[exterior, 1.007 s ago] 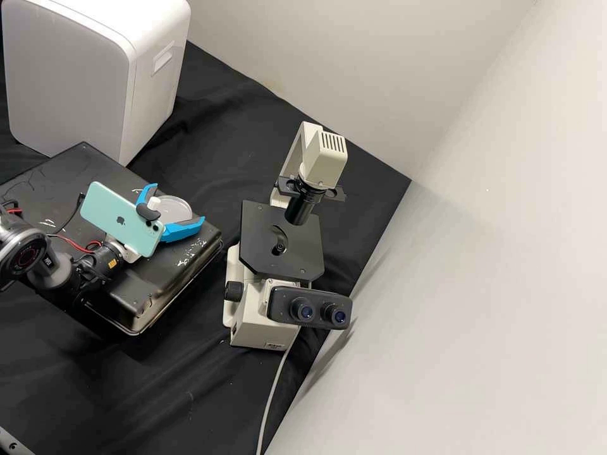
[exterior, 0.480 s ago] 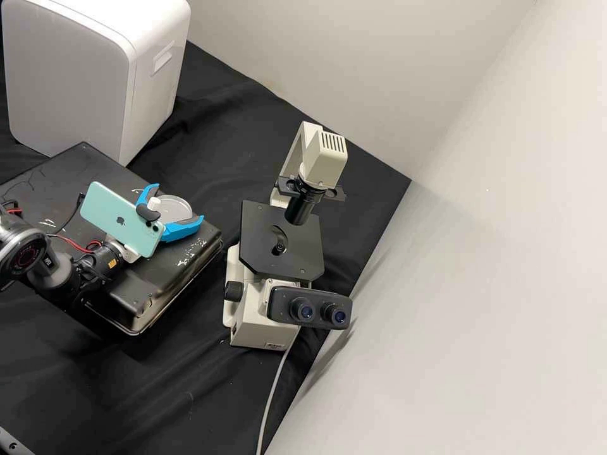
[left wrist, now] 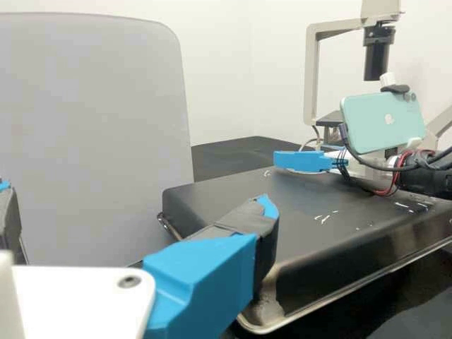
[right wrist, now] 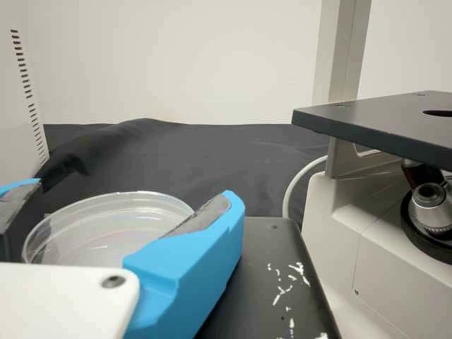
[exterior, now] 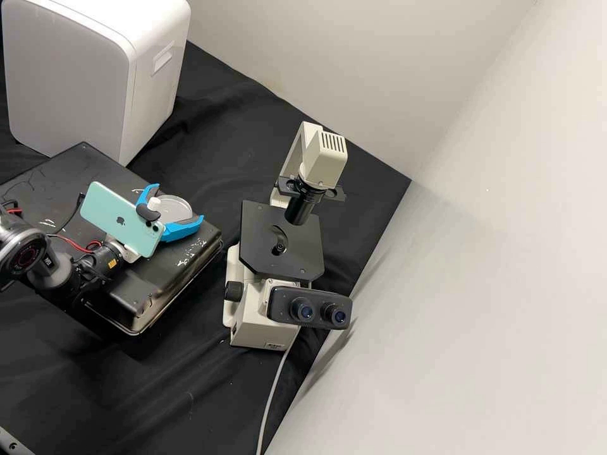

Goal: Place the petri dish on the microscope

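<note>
Caught mid-task with the right claw (exterior: 179, 203) closed on the petri dish (right wrist: 106, 229), blue fingers (right wrist: 191, 261) against either side of its rim. Not yet lifted; resting flat on the black tray (exterior: 69, 170) directly beneath that claw. Left to do, by the look of it: raising, carrying over to the microscope (exterior: 256, 313) ahead of the claw and off to one side, setting down on the bare black stage (exterior: 259, 246). Gaping wide and holding nothing: the left claw (left wrist: 134, 198), facing the tray's corner. Counted: one dish, one microscope, one tray, two claws, one white cabinet (exterior: 88, 69), one phone (exterior: 120, 221).
</note>
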